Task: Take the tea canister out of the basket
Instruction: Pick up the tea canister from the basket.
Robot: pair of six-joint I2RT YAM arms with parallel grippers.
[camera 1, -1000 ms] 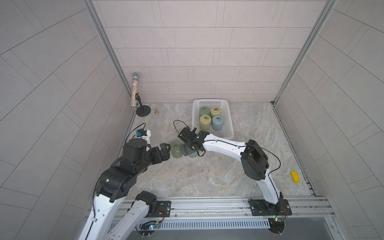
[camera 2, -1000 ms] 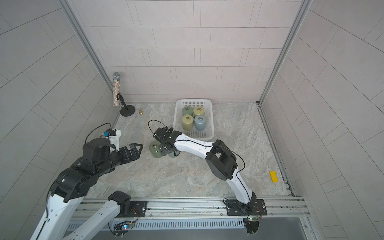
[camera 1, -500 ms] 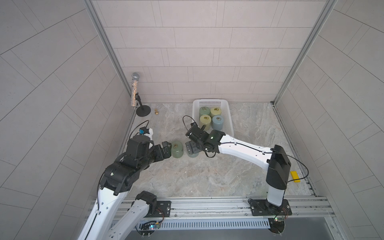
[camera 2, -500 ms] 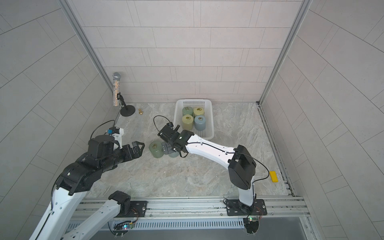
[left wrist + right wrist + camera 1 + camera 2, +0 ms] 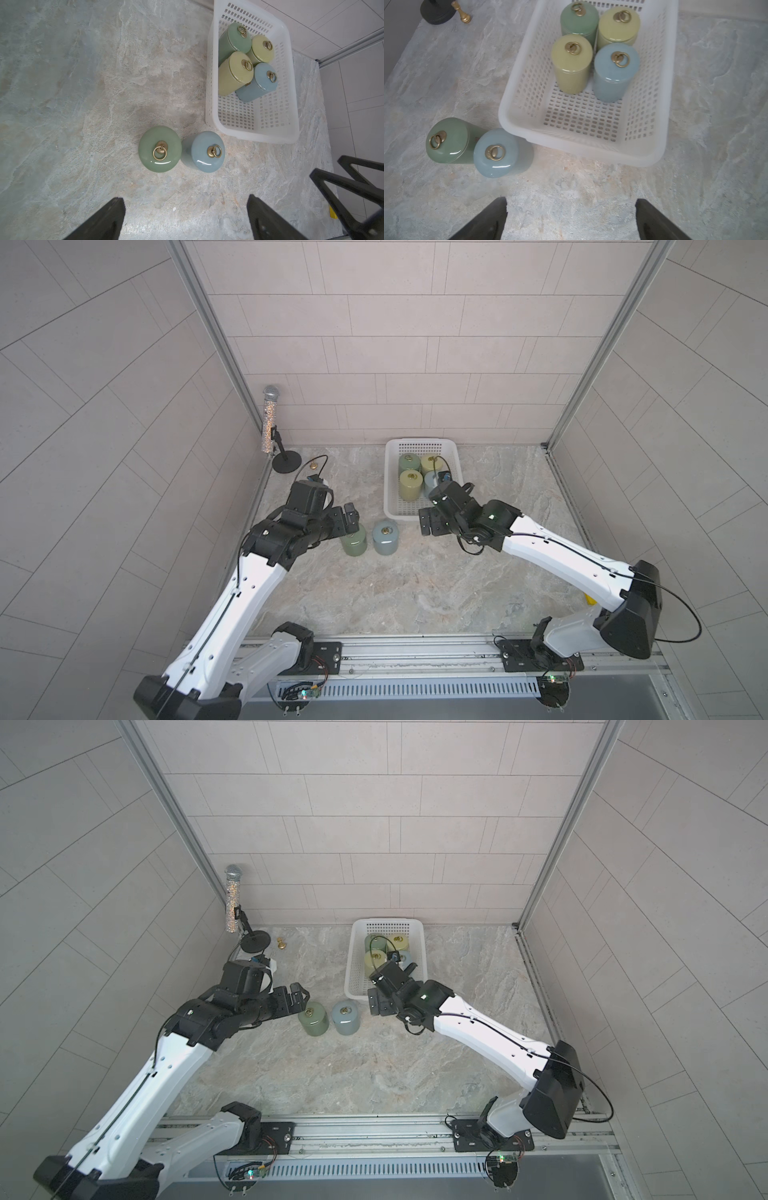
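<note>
The white basket (image 5: 388,485) (image 5: 581,149) stands at the back of the table with several tea canisters upright in its far half: green (image 5: 579,18), two yellow (image 5: 572,62) and blue (image 5: 615,70). In both top views my right wrist partly hides the blue one. Outside the basket, a green canister (image 5: 354,541) (image 5: 160,148) and a blue canister (image 5: 385,537) (image 5: 207,151) stand side by side on the table. My left gripper (image 5: 351,518) (image 5: 186,218) hovers open just left of the green one. My right gripper (image 5: 428,522) (image 5: 571,218) is open and empty over bare table by the basket's near rim.
A glittery microphone (image 5: 270,418) on a black round stand sits in the back left corner, with a small brass piece (image 5: 313,465) beside it. A yellow object (image 5: 589,599) lies by the right wall, behind my right arm.
My right gripper has let go of the blue canister on the table and drawn back to the right, toward the basket's near end. My left gripper has edged closer to the green canister.
</note>
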